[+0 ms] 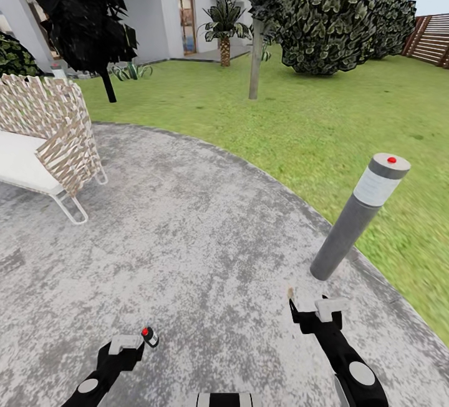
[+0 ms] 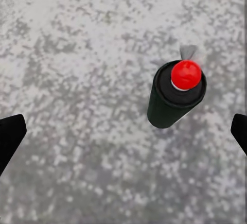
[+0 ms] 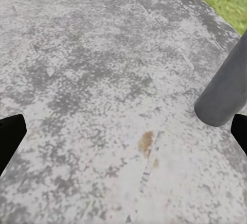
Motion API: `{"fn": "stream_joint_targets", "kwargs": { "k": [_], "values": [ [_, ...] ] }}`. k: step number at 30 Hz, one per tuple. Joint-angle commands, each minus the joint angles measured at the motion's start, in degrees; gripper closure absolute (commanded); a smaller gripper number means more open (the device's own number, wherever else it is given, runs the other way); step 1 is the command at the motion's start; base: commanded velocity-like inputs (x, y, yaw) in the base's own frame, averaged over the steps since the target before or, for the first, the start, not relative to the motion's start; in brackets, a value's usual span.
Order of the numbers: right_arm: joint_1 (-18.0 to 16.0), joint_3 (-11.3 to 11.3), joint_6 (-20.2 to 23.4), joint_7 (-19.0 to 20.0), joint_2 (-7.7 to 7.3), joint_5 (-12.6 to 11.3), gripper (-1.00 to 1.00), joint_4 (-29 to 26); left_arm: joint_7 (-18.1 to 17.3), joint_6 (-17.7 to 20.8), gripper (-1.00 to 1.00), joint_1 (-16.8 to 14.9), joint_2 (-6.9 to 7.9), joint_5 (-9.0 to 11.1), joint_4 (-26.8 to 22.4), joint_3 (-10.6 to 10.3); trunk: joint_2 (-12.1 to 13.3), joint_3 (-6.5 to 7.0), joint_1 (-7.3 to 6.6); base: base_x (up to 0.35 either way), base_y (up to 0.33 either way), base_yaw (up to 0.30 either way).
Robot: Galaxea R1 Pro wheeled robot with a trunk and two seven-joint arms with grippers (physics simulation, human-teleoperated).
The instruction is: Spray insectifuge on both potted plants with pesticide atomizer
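Over on the left of the stone patio (image 1: 187, 238) sits a woven chair (image 1: 53, 138). Down in front, the left gripper (image 1: 134, 344) hangs just above the spray bottle (image 2: 175, 98), which stands upright on the stone with its red cap up. The fingers (image 2: 10, 136) are spread wide, gripping nothing, and the bottle sits off-centre between them, closer to one side. Honestly that's my worry: close from here and one finger could clip it first and tip it over, since it's slim and top-heavy looking. Further right, the right gripper (image 1: 308, 310) is also open and empty, hovering close to a grey lamp post (image 1: 362, 213), so any swing could bump that. One potted plant (image 1: 131, 71) is way off across the lawn by the house.
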Motion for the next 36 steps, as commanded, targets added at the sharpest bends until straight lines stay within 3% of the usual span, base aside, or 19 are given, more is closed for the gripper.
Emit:
{"fn": "stream_joint_targets", "kwargs": {
  "k": [1,10,20,25,30,36],
  "values": [
    [-0.01,-0.10,0.31,0.35,0.02,0.60,-1.00,-0.11,-0.36,-0.19,-1.00,-0.02,-0.07,-0.72,0.04,0.49,-0.02,-0.04,-0.01,0.004,0.000,0.000],
    [-0.01,-0.10,0.33,0.33,0.02,0.55,-1.00,-0.16,-0.28,-0.26,-1.00,-0.06,-0.05,-1.86,0.06,0.56,-0.02,-0.04,-0.01,0.001,0.000,-0.099],
    [-0.01,-0.10,0.28,0.34,0.02,0.54,-1.00,-0.18,-0.20,-0.62,-1.00,0.07,0.05,-1.91,0.12,0.69,-0.15,-2.77,0.25,0.000,0.000,-0.006],
    [-0.01,-0.10,0.26,0.37,0.02,0.54,-1.00,-0.18,-0.19,-7.07,-1.00,0.16,0.06,-1.97,1.10,0.70,-0.22,-4.32,0.38,0.000,0.000,0.000],
    [-0.01,-0.10,0.26,0.38,0.02,0.59,-1.00,-0.18,-0.19,-8.33,-1.00,0.09,0.06,-2.04,2.21,0.62,-0.28,-5.88,0.50,0.000,0.000,0.000],
    [-0.01,-0.10,0.26,0.38,0.02,0.63,-1.00,-0.18,-0.19,-8.43,-1.00,0.08,0.06,-2.05,2.31,0.61,-0.28,-6.21,0.50,0.000,0.000,0.000]
  ]
}}
